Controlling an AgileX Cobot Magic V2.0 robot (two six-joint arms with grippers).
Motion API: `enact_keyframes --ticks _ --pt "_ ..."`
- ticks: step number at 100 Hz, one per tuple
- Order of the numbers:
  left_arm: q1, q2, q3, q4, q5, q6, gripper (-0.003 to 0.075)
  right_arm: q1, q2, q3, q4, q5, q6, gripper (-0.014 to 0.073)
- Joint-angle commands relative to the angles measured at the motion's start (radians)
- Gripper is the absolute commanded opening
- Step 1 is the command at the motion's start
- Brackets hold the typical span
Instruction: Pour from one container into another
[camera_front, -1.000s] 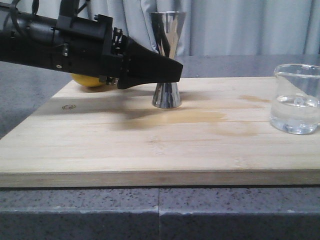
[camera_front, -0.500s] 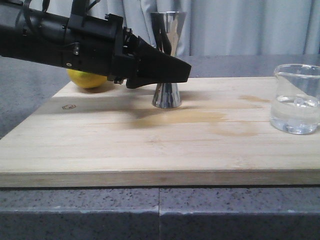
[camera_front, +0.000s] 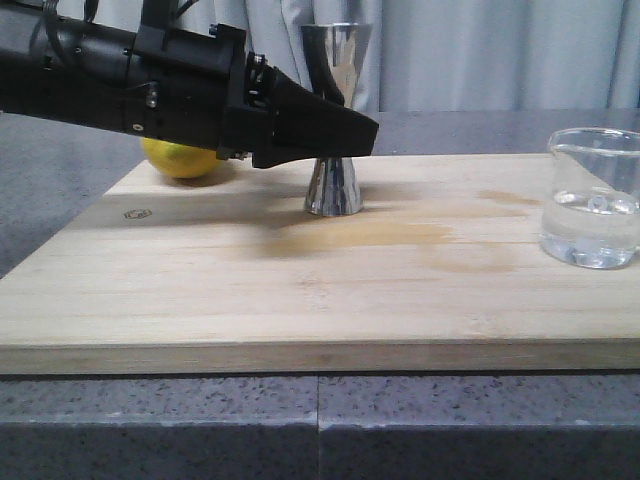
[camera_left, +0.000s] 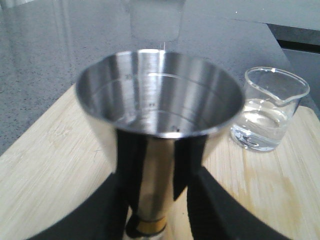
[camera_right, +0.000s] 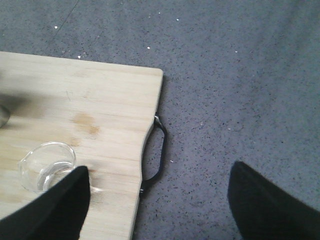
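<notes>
Left gripper (camera_left: 159, 200): fingers set either side of the steel jigger (camera_front: 337, 118) at its narrow waist, apparently pinching it just above the gold band. Jigger stands upright toward the back of the wooden board (camera_front: 300, 290).

Right gripper (camera_right: 157, 200): spread wide, empty, hovering over the board's edge. Glass beaker (camera_front: 593, 197) stands well apart near the board's right end, holding clear liquid.

Step in hand, as judged: securing the jigger. A level, centred hold at the waist should keep it upright.

Front view alone shows a lemon (camera_front: 183, 157) behind the left arm. Left wrist view alone shows the jigger's bowl empty. Right wrist view alone shows the board's black handle (camera_right: 156, 152).
</notes>
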Motion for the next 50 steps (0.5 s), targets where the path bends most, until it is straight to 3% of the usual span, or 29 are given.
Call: enact_keyframes --ticks 1,33,50 --pt "-0.009 -0.042 -0.027 -0.078 0.075 -0.005 0.0189 -0.001 0.010 -0.036 0.012 -0.066 -0.009 0.0521" --pt "-0.009 -0.042 -0.027 -0.078 0.094 -0.005 0.0144 -0.001 0.010 -0.036 0.033 -0.063 -0.009 0.0521" --pt "-0.009 -0.042 -0.029 -0.078 0.117 -0.005 0.0144 0.001 0.010 -0.036 0.151 -0.056 -0.126 0.0521"
